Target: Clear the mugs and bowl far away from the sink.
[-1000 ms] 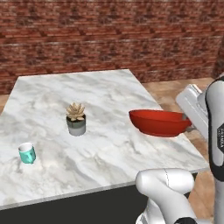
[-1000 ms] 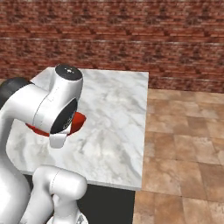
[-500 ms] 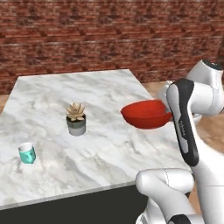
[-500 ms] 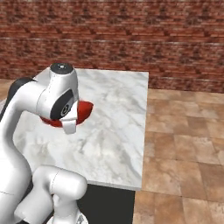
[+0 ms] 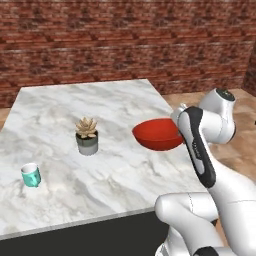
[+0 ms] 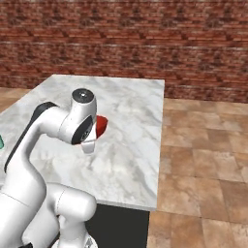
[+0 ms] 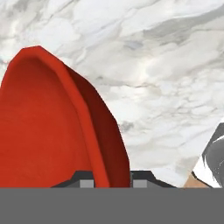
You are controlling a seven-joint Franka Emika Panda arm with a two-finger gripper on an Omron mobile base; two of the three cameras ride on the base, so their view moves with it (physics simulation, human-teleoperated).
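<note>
The red bowl (image 5: pixel 157 134) hangs just above the right part of the marble counter (image 5: pixel 110 107), near its right edge. My gripper (image 7: pixel 109 177) is shut on the bowl's rim, which runs up between the two fingertips in the hand view, where the bowl (image 7: pixel 48 127) fills the left half. From the right base camera, the bowl (image 6: pixel 101 125) peeks out behind my forearm. A teal mug (image 5: pixel 31 174) with a white inside stands upright at the counter's front left, far from the gripper. The sink is out of view.
A grey pot with a succulent (image 5: pixel 87 136) stands mid-counter, left of the bowl. A brick wall (image 5: pixel 125 45) runs behind the counter. Tiled floor (image 6: pixel 203 160) lies past the counter's right edge.
The arm has swung left, carrying the bowl a little further in over the counter's right part. The mug and the plant pot have stayed put.
</note>
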